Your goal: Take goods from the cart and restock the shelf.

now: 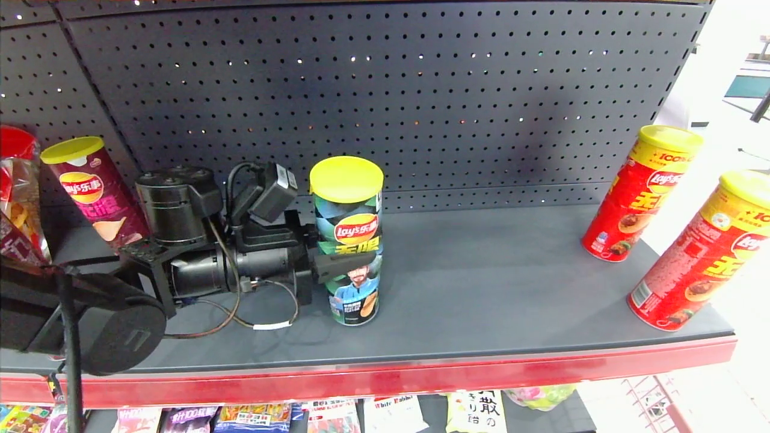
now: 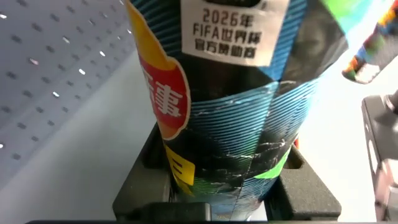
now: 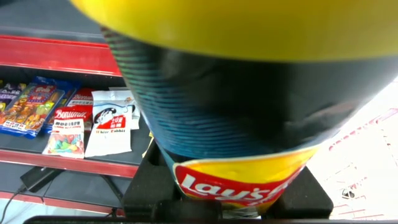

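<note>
A blue-green chip can (image 1: 351, 237) with a yellow lid stands upright on the grey shelf (image 1: 511, 288), left of the middle. My left gripper (image 1: 354, 263) comes in from the left and is shut on its lower half, one finger across the can's front. In the left wrist view the same can (image 2: 230, 106) sits between the fingers of the left gripper (image 2: 227, 180). My right gripper (image 3: 227, 196) is shut on a second dark blue chip can (image 3: 249, 106) with a yellow lid, held in front of the lower shelves.
A magenta can (image 1: 96, 186) and a snack bag (image 1: 18, 192) stand at the shelf's far left. Two red cans (image 1: 643, 192) (image 1: 704, 252) stand at the right end. Bare shelf lies between. Snack packs (image 3: 74, 118) fill the lower shelf; the pegboard (image 1: 421, 90) closes the back.
</note>
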